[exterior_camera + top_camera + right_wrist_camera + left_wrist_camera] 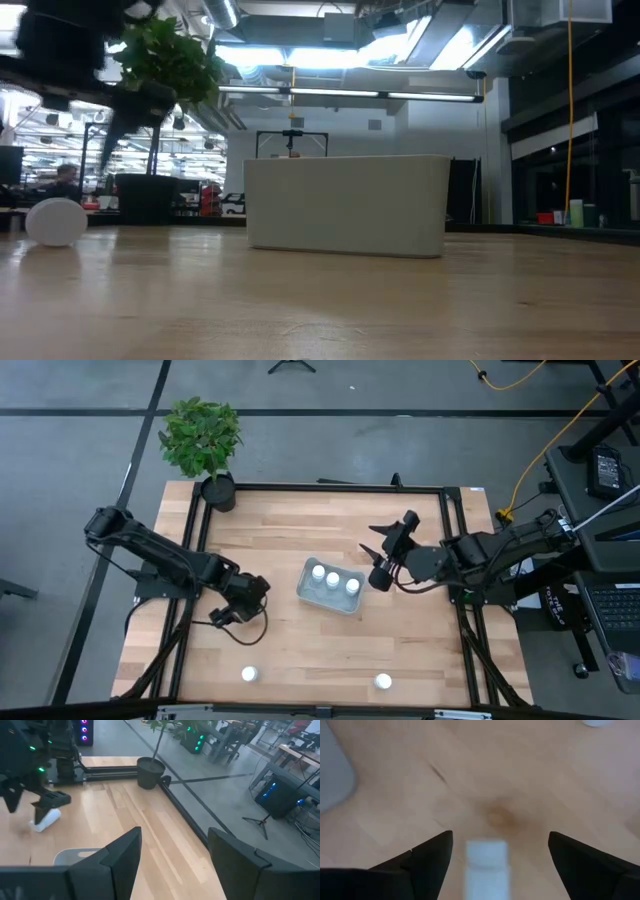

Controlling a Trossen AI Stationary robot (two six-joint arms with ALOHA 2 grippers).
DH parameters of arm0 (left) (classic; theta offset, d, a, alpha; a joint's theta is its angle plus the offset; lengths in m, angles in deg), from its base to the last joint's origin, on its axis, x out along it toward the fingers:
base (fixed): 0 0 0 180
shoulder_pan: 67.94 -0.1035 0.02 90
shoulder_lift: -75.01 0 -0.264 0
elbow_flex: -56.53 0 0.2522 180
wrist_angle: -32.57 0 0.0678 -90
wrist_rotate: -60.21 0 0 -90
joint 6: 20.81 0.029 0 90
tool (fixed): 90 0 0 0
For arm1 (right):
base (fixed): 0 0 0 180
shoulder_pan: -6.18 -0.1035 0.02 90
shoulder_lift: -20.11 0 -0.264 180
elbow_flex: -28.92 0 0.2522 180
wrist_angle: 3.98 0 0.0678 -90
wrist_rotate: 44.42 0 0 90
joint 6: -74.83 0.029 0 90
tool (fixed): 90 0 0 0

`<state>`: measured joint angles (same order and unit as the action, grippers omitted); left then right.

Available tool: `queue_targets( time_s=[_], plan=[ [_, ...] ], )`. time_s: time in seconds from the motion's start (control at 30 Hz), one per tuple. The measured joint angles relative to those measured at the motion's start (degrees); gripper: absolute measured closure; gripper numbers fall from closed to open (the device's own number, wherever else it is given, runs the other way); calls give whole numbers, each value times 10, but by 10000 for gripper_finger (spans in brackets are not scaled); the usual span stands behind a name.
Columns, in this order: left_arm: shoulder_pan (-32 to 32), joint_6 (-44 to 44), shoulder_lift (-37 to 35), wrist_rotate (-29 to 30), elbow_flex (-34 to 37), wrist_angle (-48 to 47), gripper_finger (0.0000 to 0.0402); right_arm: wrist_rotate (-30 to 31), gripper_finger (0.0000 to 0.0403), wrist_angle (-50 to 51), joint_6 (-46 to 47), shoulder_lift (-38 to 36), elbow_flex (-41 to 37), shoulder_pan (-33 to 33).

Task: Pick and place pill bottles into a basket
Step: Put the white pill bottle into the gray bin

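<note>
The pale grey-blue basket [305, 588] stands mid-table with three white pill bottles [333, 579] upright in it. One more bottle [487, 867] lies on its side on the table between the open fingers of my left gripper [500, 836]. There is a gap on each side of it. The right wrist view also shows this bottle [45, 819]. My left gripper [222, 617] is left of the basket. Two bottles stand near the front edge [250, 674] [383, 681]. My right gripper [376, 540] is open and empty, above the table right of the basket.
A black pot with a green plant [203, 440] stands at the table's far left corner. The low view shows the basket's wall [347, 205] and a white bottle [56, 221] on the bare wood. A black frame [330, 487] runs along the table's edges.
</note>
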<state>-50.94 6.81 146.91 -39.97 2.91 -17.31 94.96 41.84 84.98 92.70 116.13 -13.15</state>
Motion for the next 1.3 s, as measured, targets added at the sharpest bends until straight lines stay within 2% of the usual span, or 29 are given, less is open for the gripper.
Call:
queue_targets(
  time_s=[0.1, 0.23, 0.5, 0.73, 1.0, 1.1, 1.3],
  plan=[
    [-11, 27, 22, 1, 0, 35, 80, 0, 173, 0, 1, 0, 0, 0],
    [-31, 38, 37, 0, 0, 19, 80, -3, 173, -2, 2, 0, 0, -3],
    [-68, 56, 2, -14, 30, -5, 95, -6, 173, -4, 17, 0, 0, -4],
    [-86, 62, -12, -20, 76, 4, 108, -6, 173, -6, 19, 0, 0, -4],
    [-95, 57, -12, -14, 95, 44, 113, -5, 173, -16, 18, 0, 0, -3],
    [-108, 29, -12, -14, 95, 63, 132, -5, 173, -16, 18, 0, 0, -3],
    [-132, 21, -11, -16, 95, 59, 197, -5, 173, -16, 18, 0, 0, -3]
  ],
)
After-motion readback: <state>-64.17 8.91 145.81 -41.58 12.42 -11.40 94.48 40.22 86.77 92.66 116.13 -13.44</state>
